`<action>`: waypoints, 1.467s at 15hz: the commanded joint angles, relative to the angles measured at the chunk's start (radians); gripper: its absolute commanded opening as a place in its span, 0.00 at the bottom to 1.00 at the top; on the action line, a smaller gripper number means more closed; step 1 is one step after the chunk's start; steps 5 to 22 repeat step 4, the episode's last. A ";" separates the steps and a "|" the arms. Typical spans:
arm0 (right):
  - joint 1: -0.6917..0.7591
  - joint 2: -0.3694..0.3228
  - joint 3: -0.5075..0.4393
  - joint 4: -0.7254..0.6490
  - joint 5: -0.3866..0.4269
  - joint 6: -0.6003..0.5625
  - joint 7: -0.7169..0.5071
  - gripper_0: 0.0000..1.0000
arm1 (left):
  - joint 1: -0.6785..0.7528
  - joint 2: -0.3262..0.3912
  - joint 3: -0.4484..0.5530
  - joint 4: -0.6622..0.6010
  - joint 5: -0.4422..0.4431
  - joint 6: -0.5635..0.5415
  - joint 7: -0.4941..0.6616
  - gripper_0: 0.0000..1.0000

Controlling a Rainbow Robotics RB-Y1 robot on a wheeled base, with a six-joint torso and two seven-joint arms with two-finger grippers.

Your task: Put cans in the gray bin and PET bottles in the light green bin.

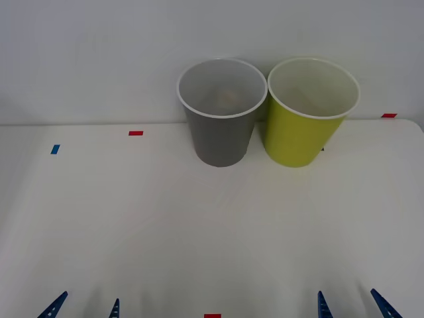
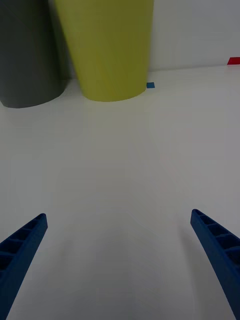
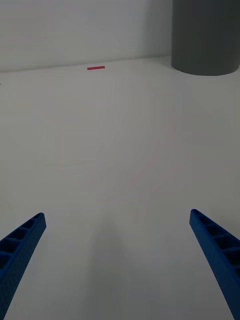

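Note:
The gray bin (image 1: 222, 136) stands upright at the back of the white table, and the light green bin (image 1: 303, 136) stands just to its right, almost touching it. Both have white rims and pale insides. Low inside the gray bin lies a faint orange-tinted shape that I cannot identify. Cans and PET bottles are out of view. My left gripper (image 1: 88, 306) is open at the table's near edge on the left, and my right gripper (image 1: 348, 305) is open at the near edge on the right. Both are far from the bins with nothing between their fingers.
Small tape marks lie on the table: a red mark (image 1: 136, 133) and a blue mark (image 1: 54, 149) at the back left, another red mark (image 1: 389, 115) at the back right. A plain wall rises behind the bins.

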 commanded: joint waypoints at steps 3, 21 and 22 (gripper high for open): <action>0.000 0.000 0.000 0.000 0.000 0.000 0.000 1.00 | 0.000 0.000 0.000 0.000 0.000 0.000 0.000 1.00; 0.000 0.000 0.000 0.000 0.000 0.000 0.000 1.00 | 0.000 0.000 0.000 0.000 0.000 0.000 0.000 1.00; 0.000 0.000 0.000 0.000 0.000 0.000 0.000 1.00 | 0.000 0.000 0.000 0.000 0.000 0.000 0.000 1.00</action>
